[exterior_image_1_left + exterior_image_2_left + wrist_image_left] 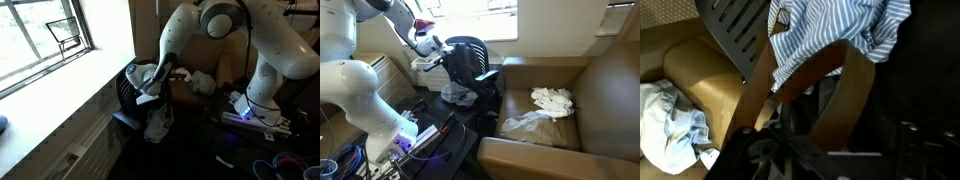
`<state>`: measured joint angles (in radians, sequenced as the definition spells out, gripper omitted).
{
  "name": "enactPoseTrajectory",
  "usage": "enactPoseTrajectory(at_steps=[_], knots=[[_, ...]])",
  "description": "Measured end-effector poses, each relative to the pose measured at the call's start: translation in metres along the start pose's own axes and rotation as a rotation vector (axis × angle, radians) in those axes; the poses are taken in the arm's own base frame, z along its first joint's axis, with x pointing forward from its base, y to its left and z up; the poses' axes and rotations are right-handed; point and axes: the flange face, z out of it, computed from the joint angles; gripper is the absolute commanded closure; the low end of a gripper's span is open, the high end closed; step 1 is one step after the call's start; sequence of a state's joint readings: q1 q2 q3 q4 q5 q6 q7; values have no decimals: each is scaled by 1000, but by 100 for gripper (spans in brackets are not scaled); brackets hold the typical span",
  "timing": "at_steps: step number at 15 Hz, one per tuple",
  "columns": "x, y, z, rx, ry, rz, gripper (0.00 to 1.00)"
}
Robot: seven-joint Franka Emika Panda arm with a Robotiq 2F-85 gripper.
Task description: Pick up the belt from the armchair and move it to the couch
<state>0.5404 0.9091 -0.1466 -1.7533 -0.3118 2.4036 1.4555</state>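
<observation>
The brown leather belt [855,95] runs as two tan strips up from my gripper [830,135] in the wrist view. It can't be made out clearly in the exterior views. The gripper [428,45] is over the black chair [470,58] and is closing on the belt, not yet holding it. The chair back [740,35] is at the upper left of the wrist view. The brown couch [610,90] stands next to the chair, and its tan cushion [690,65] shows in the wrist view.
A blue striped shirt [830,30] lies on the chair and hangs off it [158,122]. White cloths [552,98] and a clear plastic bag [530,122] lie on the couch seat. The robot base with cables [405,140] stands beside the chair. A window ledge [60,90] runs behind it.
</observation>
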Motion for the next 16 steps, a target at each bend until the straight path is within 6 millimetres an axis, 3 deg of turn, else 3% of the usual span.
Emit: enactPoseTrajectory(at_steps=[7,11,13,16], knots=[[2,-3,18,52,-28,21,95],[9,1,15,22,-27,29,100],[17,13,-6,27,-30,20,99],[24,40,-57,101,-29,42,99]])
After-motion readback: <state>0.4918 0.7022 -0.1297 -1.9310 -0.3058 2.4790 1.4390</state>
